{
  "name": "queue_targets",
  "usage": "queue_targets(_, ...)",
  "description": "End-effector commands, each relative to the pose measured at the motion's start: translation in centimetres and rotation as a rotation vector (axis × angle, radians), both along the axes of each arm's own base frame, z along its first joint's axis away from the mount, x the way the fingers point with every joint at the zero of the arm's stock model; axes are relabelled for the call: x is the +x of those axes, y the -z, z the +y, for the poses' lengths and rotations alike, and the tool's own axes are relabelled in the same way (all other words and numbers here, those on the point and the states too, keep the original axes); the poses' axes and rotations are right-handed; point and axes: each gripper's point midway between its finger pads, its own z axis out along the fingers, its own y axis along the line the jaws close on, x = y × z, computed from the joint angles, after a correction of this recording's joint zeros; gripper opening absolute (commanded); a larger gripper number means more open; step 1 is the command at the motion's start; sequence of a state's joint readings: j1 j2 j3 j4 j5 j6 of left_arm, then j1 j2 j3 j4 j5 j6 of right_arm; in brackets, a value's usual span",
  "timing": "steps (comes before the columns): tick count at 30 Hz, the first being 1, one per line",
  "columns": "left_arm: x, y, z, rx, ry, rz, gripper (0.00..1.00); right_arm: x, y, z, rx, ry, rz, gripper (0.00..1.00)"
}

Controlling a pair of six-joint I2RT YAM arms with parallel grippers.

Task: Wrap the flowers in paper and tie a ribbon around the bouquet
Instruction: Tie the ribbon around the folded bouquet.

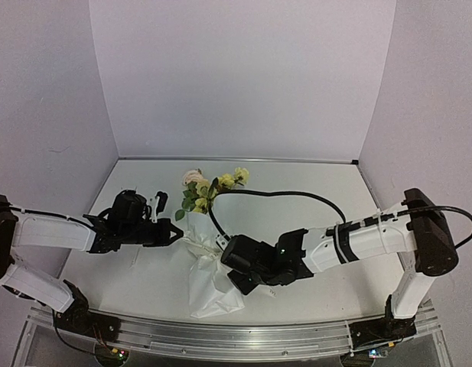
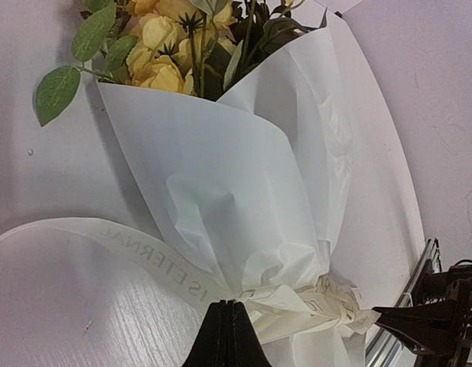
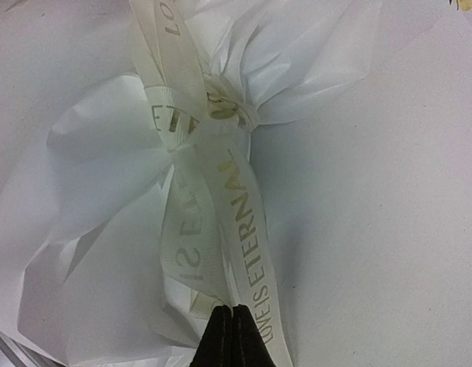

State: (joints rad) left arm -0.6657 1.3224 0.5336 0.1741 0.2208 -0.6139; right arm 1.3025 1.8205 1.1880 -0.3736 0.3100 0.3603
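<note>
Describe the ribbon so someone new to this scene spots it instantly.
In the middle of the white table lies a white paper cone with yellow flowers at its far end. Wound around its pinched neck is a narrow off-white ribbon; unlike the plain paper, it carries faint gold lettering.

off-white ribbon [image 3: 247,229], faint gold capitals reading "LOVE IS ETERNAL", repeated along its length

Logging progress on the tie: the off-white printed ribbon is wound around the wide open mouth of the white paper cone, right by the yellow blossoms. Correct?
Not quite. The off-white printed ribbon is wound around the pinched narrow waist of the white paper cone, well below the yellow blossoms; the left wrist view shows it.
</note>
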Motion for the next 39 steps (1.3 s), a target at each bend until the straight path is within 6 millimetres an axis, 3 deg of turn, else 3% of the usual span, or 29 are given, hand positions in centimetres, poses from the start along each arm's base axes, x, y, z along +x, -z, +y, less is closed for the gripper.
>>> queue_targets(1, 0.7, 0.5, 1.5, 0.010, -0.075, 0.020, 0.00, 0.1, -1.5, -0.6, 0.030, 0.005, -0.012, 0.00)
queue_targets(5, 0.6, 1.0, 1.4, -0.001, -0.063, 0.042, 0.00, 0.4, -1.2, -0.8, 0.040, 0.015, 0.005, 0.00)
queue_targets(13, -1.0, -0.6, -2.3, -0.100, 0.137, 0.031, 0.00, -0.5, -3.0, 2.4, 0.127, -0.063, 0.066, 0.01)
queue_targets(20, -1.7, -0.4, -3.2, -0.095, 0.173, 0.034, 0.00, -0.9, -4.9, 3.1, 0.170, -0.084, 0.078, 0.31)
queue_targets(28, -1.5, -0.5, -3.1, -0.088, 0.166, 0.027, 0.00, -0.7, -5.9, 4.4, 0.154, -0.065, 0.113, 0.54)
queue_targets(39, -1.5, -0.6, -2.9, -0.070, 0.160, 0.022, 0.00, 0.5, -3.6, 3.4, 0.048, 0.011, 0.142, 0.52)
